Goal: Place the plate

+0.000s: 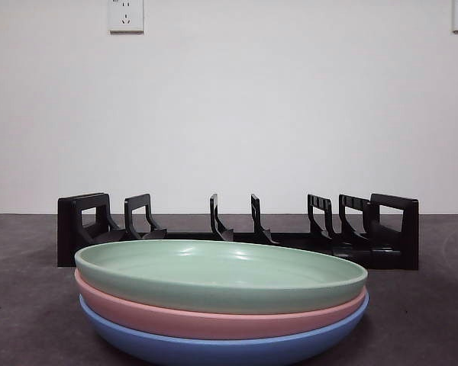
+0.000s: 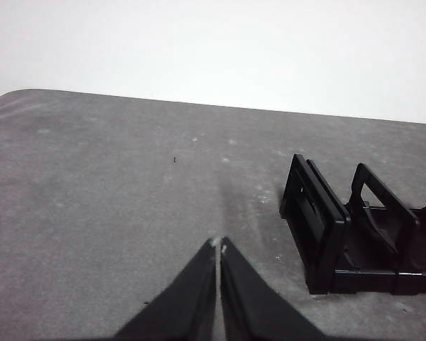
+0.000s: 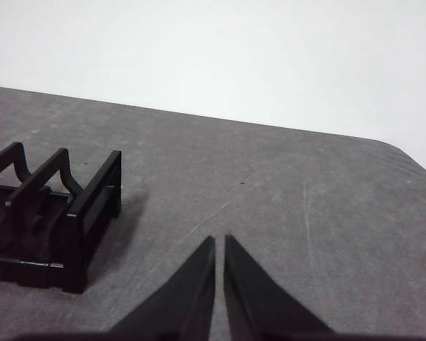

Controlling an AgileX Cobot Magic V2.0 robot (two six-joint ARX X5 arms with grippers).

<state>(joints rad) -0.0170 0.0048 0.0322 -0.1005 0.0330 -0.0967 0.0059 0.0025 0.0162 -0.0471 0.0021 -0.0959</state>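
In the front view you have three plates stacked at the near edge of the grey tabletop [image 1: 30,305]: a green plate [image 1: 221,273] on top, a pink plate [image 1: 214,319] under it and a blue plate [image 1: 214,349] at the bottom, each nested in the one below. Behind the stack, a little farther back, a black dish rack [image 1: 237,232] runs left to right across the tabletop, its upright dividers standing in pairs with open slots between them (none of the slots holds a plate). The white wall [image 1: 229,114] beyond carries one socket [image 1: 126,15] at the upper left and part of another at the upper right. Neither arm shows here.

In the left wrist view you see the left gripper [image 2: 219,245] hanging over bare tabletop with its jaws brought together, only a thin slit between the tips, and nothing gripped. The left end of the dish rack [image 2: 341,234] stands nearby on the tabletop, apart from the jaws. No plate shows in this picture.

In the right wrist view the right gripper [image 3: 219,240] is likewise over bare tabletop, jaws closed to a narrow gap and holding nothing. The right end of the dish rack [image 3: 78,220] stands to one side of it, not touching. The stack of plates is out of this picture too.
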